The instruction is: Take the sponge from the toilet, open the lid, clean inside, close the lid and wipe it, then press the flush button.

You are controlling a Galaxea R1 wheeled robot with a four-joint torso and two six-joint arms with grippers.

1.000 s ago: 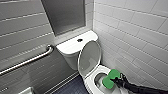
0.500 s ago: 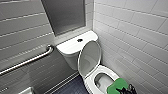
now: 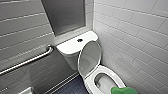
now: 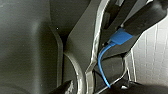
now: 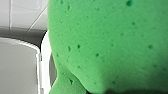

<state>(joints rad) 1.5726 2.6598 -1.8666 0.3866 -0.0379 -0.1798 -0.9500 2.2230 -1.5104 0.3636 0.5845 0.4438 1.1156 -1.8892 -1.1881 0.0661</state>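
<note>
Toilet (image 3: 113, 73) in the corner: tank (image 3: 71, 47) against the back wall, tiled side wall (image 3: 135, 37) close on its right. Flush button (image 3: 80, 40) on top of the tank. Lid (image 3: 89, 58) raised, standing between tank and bowl, leaning back on the tank. Recessed panel (image 3: 65, 15) – possibly a mirror – above the tank. Grab bar (image 3: 27, 61) on the wall left of the tank. Floor (image 3: 71, 88) left of the bowl. Sponge (image 3: 123, 90) at the bowl's front right rim

Room light: soft and even, brightest on the white tiled wall (image 3: 140, 30).
Shadows: floor (image 3: 72, 87) dark; lid (image 3: 88, 58) inner face shaded.
Glare: faint sheen along the grab bar (image 3: 27, 62).
Distortion: tile lines bow near head-view edges.
Left wrist view: dim.
Right wrist view: sponge (image 5: 107, 42) evenly lit.
</note>
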